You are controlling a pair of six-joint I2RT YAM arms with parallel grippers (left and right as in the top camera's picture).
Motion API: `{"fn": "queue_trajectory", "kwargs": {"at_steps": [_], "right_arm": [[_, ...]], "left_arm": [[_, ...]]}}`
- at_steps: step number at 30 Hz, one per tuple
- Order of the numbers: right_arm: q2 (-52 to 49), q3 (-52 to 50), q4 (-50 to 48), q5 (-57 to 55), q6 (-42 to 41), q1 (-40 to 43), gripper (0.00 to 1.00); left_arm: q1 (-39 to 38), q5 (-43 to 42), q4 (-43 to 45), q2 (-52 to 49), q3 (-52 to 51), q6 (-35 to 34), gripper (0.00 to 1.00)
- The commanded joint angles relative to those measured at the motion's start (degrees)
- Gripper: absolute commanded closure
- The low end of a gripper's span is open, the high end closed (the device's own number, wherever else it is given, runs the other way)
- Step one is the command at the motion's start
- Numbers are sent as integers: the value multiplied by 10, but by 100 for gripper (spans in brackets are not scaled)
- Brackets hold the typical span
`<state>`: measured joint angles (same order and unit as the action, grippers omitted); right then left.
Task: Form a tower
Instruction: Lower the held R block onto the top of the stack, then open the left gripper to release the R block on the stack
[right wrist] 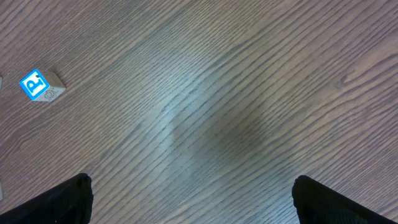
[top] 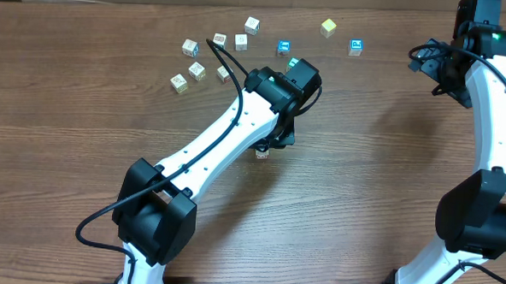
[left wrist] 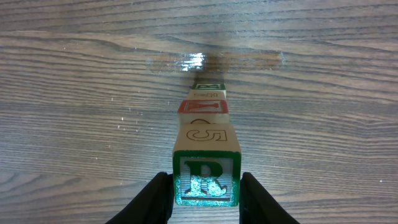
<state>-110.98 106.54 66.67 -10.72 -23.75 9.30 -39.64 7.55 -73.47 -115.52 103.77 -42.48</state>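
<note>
While left gripper (left wrist: pixel 206 188) pinches green R cube (left wrist: pixel 206 179), jaws pressed on both its sides, tower (left wrist: pixel 205 127) runs from between jaws down to table (left wrist: pixel 74 124): red-lettered cube (left wrist: pixel 203 107), green-bordered base.

Risks:
- stack looks slightly staggered, so sideways jaw drift may topple it
- uneven release may drag R cube off red-lettered cube

Right gripper (right wrist: pixel 193 190): jaws spread wide, nothing between; blue-lettered cube (right wrist: pixel 38 85) well apart, beyond one jaw, so no hazard.
</note>
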Motion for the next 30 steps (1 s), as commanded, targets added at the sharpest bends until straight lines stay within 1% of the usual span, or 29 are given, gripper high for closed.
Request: {"fn": "queue_trajectory", "kwargs": {"at_steps": [1,23,30], "right_arm": [[4,3,-2,-2,0,1,0],[4,3,-2,-2,0,1,0],[4,3,-2,-2,0,1,0]], "left_arm": [[3,6,1,-13,-5,1,70],[3,6,5,-12,0,3,72],[6,21,2,-11,5,3,71]]}}
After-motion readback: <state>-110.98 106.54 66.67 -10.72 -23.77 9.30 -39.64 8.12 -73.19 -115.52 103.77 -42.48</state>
